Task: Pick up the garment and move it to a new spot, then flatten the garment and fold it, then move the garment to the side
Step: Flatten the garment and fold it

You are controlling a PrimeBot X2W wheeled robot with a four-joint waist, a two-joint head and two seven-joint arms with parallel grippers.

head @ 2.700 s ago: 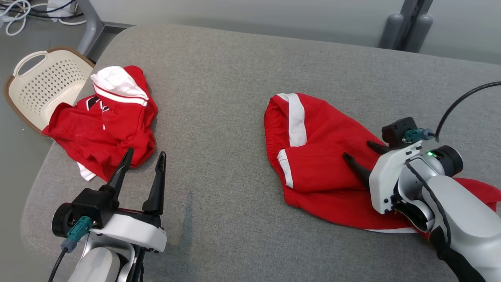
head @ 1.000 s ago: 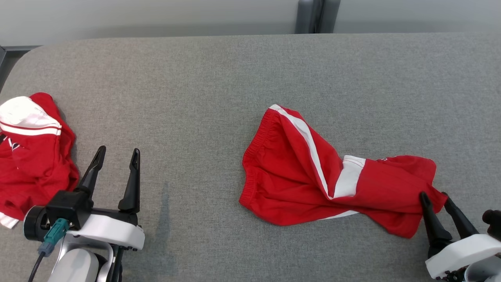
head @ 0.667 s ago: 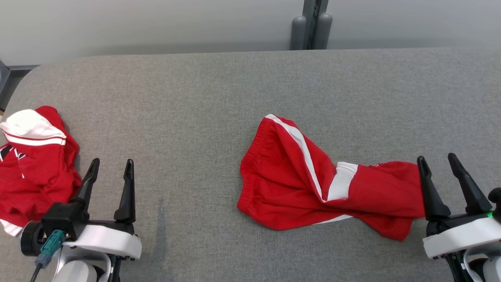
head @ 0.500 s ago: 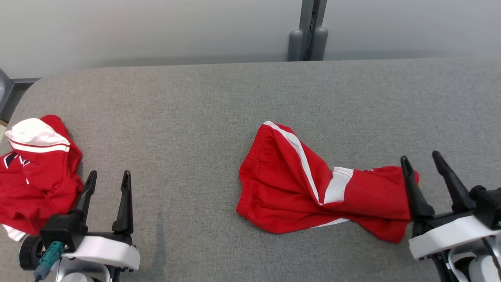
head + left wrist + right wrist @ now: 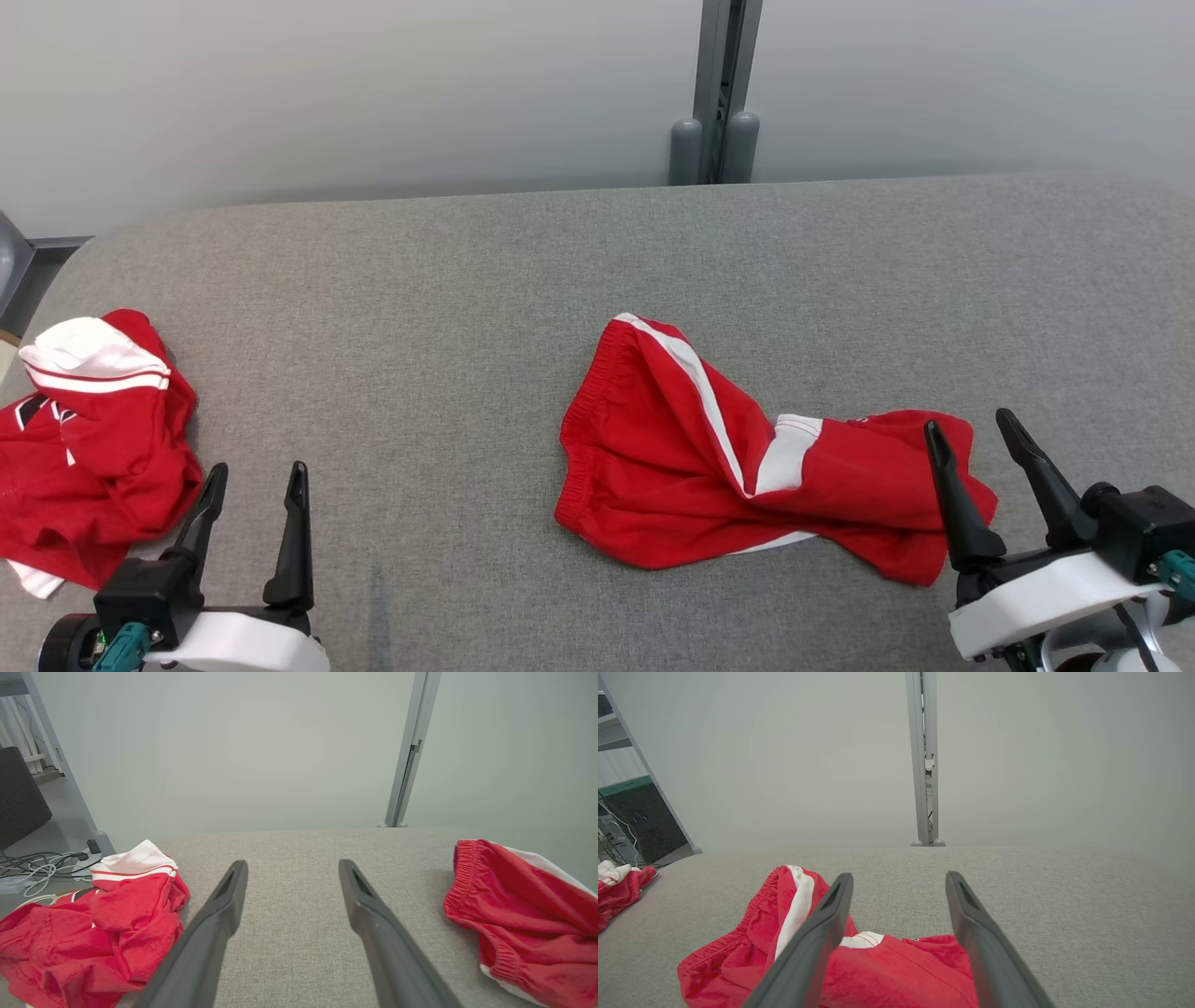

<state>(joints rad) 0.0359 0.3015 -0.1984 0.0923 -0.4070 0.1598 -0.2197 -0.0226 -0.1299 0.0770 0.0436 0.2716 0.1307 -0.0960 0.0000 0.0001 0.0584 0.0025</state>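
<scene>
The garment (image 5: pixel 747 467) is a pair of red shorts with white side stripes, lying crumpled on the grey table (image 5: pixel 467 280), waistband to the left and one leg stretched right. My right gripper (image 5: pixel 971 429) hovers open over the right leg end, nothing between its fingers; the right wrist view shows the garment (image 5: pixel 887 961) under my right gripper (image 5: pixel 896 877). At the lower left my left gripper (image 5: pixel 257 467) stands open and empty. In the left wrist view the waistband (image 5: pixel 509 914) lies right of my left gripper (image 5: pixel 289 863).
A second red-and-white garment (image 5: pixel 84 439) is heaped at the table's left edge, also seen as a heap (image 5: pixel 93 914) in the left wrist view. A grey post (image 5: pixel 714 93) stands against the pale wall behind the table. Cables (image 5: pixel 28 863) lie on the floor at left.
My right gripper has let go of the garment's right leg end and opened, then lifted. The garment now lies free. The head camera tilted up, shifting the whole picture downward.
</scene>
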